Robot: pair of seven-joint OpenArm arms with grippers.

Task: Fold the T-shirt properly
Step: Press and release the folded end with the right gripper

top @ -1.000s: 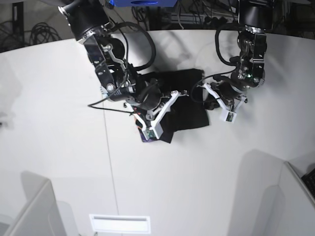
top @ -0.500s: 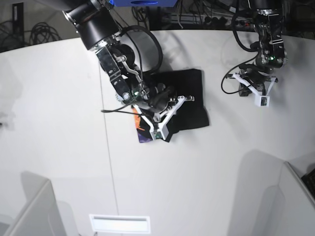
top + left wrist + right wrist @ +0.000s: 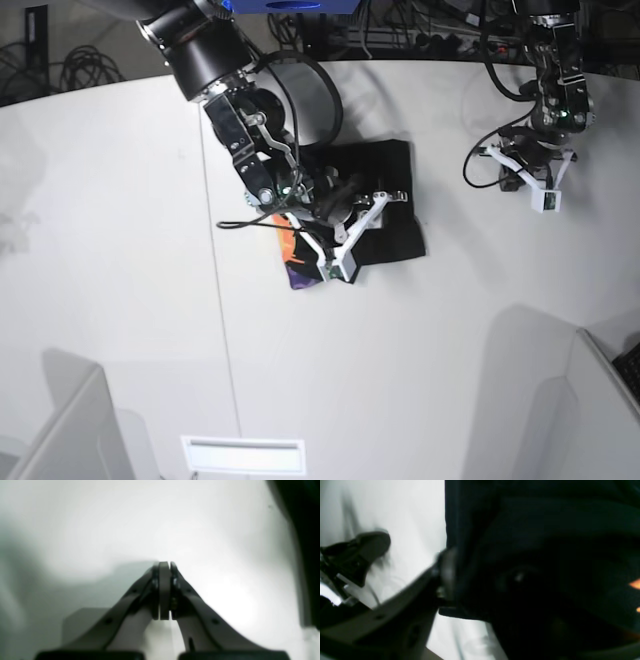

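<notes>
Overhead, the right gripper [image 3: 362, 222] is opening above the folded black T-shirt [image 3: 385, 215]; the left gripper [image 3: 535, 180], shut and empty, hovers well clear.

A large white table [image 3: 120, 250] fills nearly the whole base view, its curved far edge running along the top of the frame against a dark background of cables. A thin straight seam crosses its surface from upper left down, slanting slightly right towards the bottom.

Directly on it, a little above and right of centre, lies the T-shirt [image 3: 385, 215], a compact black bundle folded into a rough rectangle. At its lower left corner a patch of orange and purple print [image 3: 292, 262] is turned outward. The cloth seems to lie flat against the tabletop, though an arm covers its left part.
</notes>
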